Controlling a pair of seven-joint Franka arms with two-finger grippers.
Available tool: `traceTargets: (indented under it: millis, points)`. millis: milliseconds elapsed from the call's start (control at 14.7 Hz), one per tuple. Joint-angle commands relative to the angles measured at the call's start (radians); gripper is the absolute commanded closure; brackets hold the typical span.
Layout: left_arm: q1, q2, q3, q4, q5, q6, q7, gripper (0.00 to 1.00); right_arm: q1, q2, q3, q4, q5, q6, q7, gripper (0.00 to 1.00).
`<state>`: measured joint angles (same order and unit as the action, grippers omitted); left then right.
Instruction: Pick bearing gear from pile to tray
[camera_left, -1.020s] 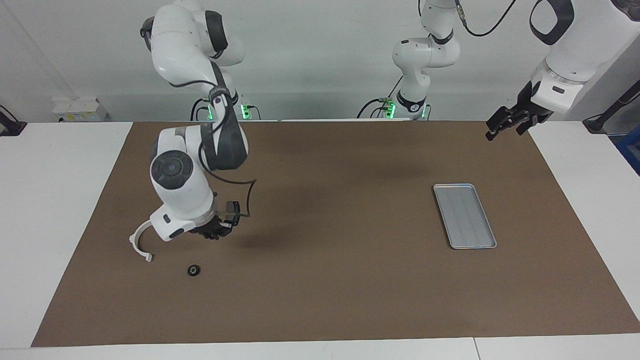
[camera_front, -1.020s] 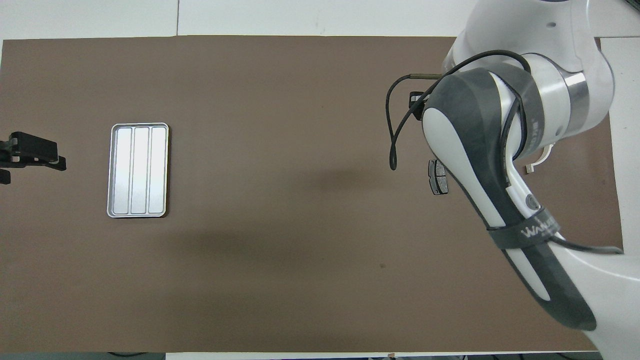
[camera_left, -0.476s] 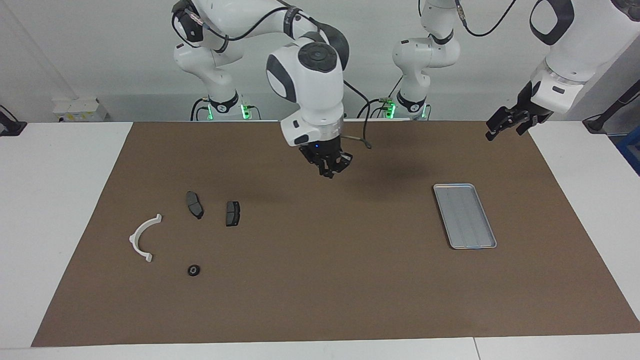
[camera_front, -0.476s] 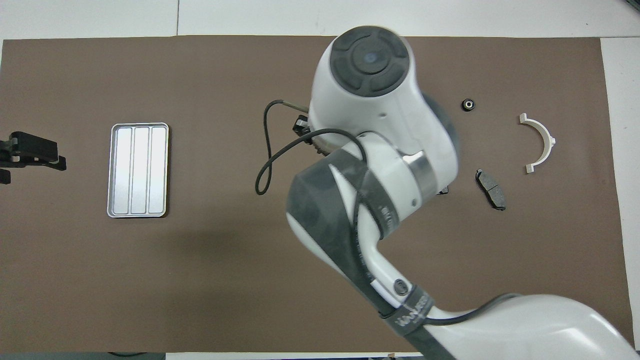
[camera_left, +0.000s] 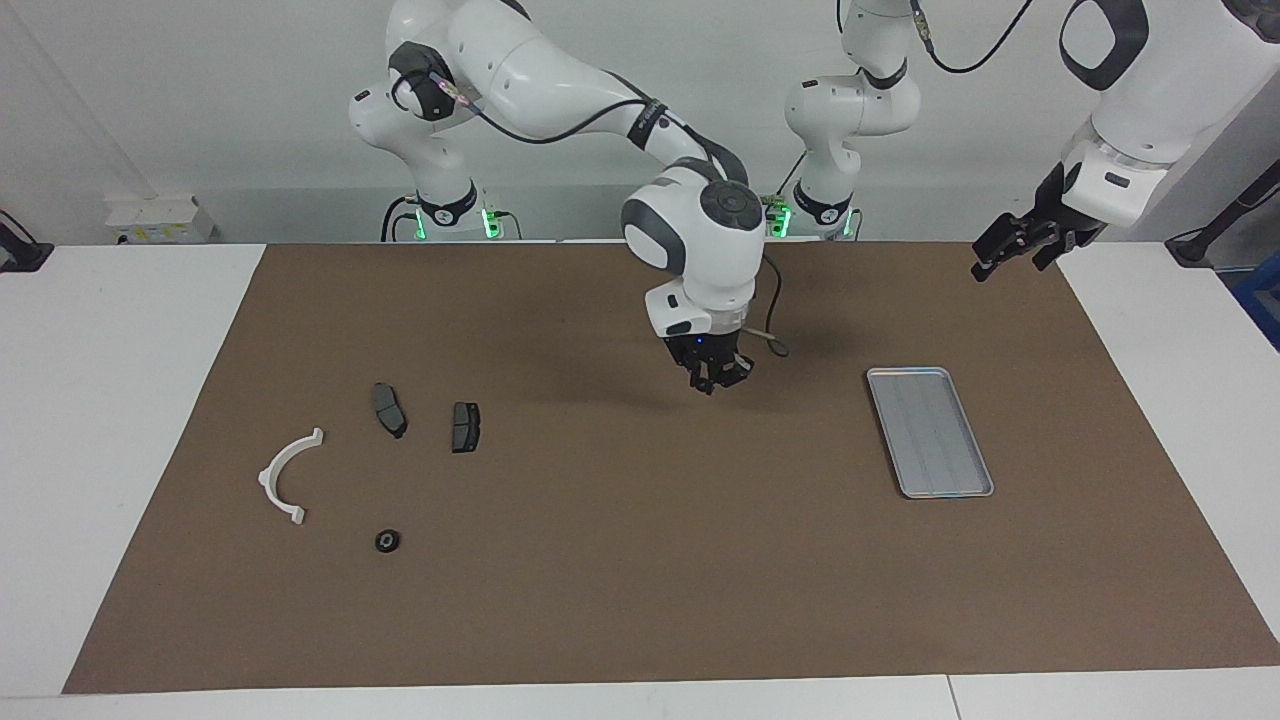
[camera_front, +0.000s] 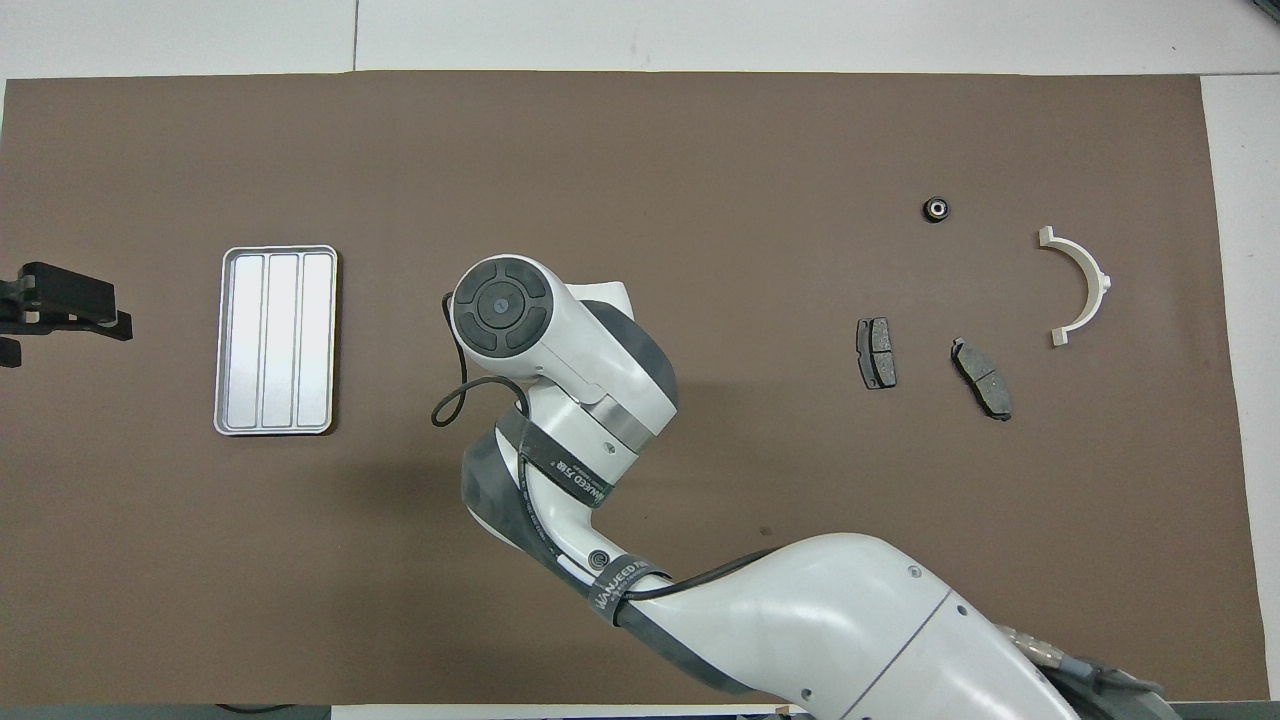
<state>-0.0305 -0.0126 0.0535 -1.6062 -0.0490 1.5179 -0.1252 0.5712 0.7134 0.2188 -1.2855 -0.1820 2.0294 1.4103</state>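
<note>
Right gripper (camera_left: 713, 383) over bare worktop (camera_left: 620, 560) between pile (camera_left: 380, 450) and tray (camera_left: 929, 431), jaws nearly closed; left gripper (camera_left: 1003, 250) waiting, jaws spread.

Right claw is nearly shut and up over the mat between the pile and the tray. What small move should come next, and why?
Probably carry the right claw on toward the tray. It hangs nearly shut over bare mat, short of the tray; whether it holds a part cannot be seen. The tray is empty. The left claw waits open, off the tray's end.
</note>
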Motion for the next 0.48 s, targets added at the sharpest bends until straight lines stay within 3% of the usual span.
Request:
traceTargets:
  millis: [0, 408]
  points:
    - [0.004, -0.007, -0.006, 0.0, 0.015, -0.015, 0.006, 0.0, -0.01, 0.027, -0.001, 0.006, -0.024, 0.048, 0.015, 1.0]
    - [0.004, -0.007, -0.004, 0.0, 0.015, -0.015, 0.006, 0.0, 0.001, 0.075, -0.001, -0.02, -0.083, 0.123, 0.035, 1.0]
